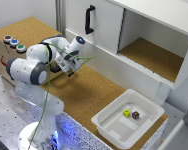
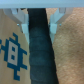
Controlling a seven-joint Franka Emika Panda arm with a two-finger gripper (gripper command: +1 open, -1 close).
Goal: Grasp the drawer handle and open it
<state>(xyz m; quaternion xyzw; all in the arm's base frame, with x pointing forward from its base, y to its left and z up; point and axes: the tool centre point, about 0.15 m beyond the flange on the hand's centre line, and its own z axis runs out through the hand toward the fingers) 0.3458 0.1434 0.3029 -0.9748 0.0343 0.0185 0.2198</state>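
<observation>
The handle (image 2: 40, 50) sits on the front of the drawer (image 2: 12, 50), in the side of the cork-topped box (image 1: 29, 27) at the exterior view's left. There the arm (image 1: 34, 67) leans in and hides it. In the wrist view the pincer (image 2: 37, 22) is closed on the dark bar, a finger (image 2: 21, 20) against each side. The handle looks gripped already, so the pull comes now — the white tray (image 1: 106, 122) with its two dice lies well apart.

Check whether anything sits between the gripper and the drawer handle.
Nothing visible does. In the wrist view the gripper has a finger on each side of the black drawer handle, with no object between. In the exterior view the arm hides the handle.
</observation>
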